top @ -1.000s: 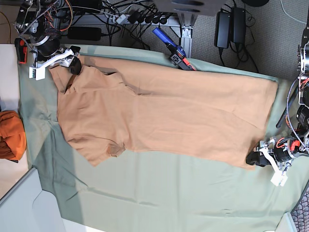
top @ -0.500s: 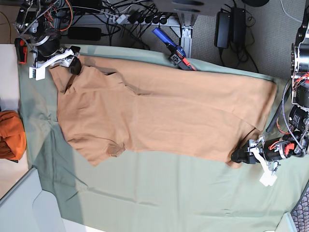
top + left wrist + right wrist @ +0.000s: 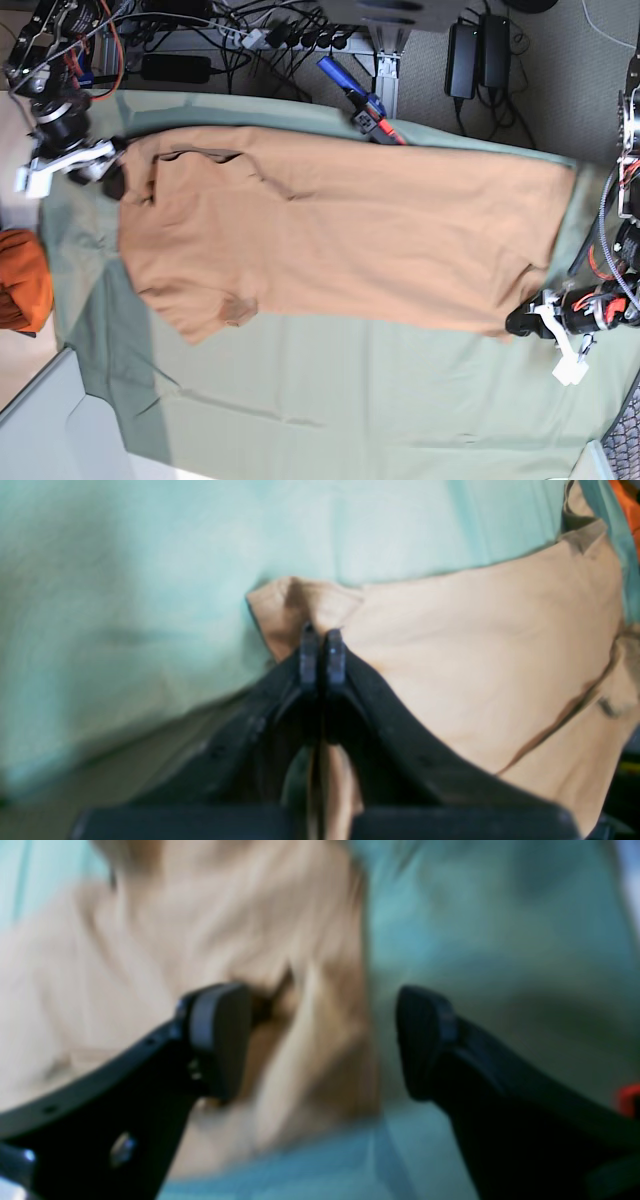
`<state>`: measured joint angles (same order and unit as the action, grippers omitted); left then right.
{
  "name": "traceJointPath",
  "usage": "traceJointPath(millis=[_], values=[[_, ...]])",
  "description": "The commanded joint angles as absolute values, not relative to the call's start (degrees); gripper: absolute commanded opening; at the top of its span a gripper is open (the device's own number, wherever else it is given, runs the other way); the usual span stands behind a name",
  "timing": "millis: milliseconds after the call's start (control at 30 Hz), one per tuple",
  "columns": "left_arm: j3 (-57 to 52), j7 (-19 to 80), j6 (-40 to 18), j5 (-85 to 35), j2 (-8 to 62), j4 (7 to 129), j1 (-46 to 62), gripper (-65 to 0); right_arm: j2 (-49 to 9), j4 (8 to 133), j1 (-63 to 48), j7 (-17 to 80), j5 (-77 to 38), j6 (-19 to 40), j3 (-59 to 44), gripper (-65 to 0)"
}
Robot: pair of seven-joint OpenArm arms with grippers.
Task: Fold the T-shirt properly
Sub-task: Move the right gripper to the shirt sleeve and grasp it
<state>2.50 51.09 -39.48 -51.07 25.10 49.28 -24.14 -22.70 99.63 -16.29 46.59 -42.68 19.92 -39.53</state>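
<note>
Left wrist: my left end effector (image 3: 322,652) is clamped on a hem corner of the T-shirt (image 3: 475,670). Right wrist, blurry: my right end effector (image 3: 320,1040) is spread apart over a bunched shirt edge, holding nothing. Base: T-shirt lies flat on the green sheet (image 3: 330,390) over the counter; I judge the far side folded in over the body, the near side still to fold.

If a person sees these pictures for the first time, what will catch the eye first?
First, the large tan T-shirt, lying flat across the pale green sheet in the middle of the base view. Next, the left claw, shut on a bottom corner of the shirt, and the right claw, open at the sleeve end. A bright orange cloth bundle lies at the left edge.
</note>
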Motion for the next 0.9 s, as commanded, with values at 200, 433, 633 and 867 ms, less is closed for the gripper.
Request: traceJointPath(millis=[200,433,633,867], values=[[2.2,52.0,-40.0,-54.1,25.6,50.4,-25.8,-65.0,-27.6,99.3,-6.5,44.6,-42.0,24.9,-40.1,-20.7],[2.2,53.0,-40.0,-54.3,25.6,50.4,-25.7,-65.0,-30.7,81.6,8.6,40.3,-39.1,24.9,-33.3,-20.7],[2.2,54.7,-40.0,-56.2,25.6,50.4,-25.6,-65.0,-30.7,57.5,24.5,37.3,-33.3,24.9,-25.4,-20.7],[2.2,54.7,-40.0,-57.4,25.5,50.4,-25.6,-65.0,-29.4,44.7,29.0,34.4,-33.4,26.0,-14.0,-20.7]])
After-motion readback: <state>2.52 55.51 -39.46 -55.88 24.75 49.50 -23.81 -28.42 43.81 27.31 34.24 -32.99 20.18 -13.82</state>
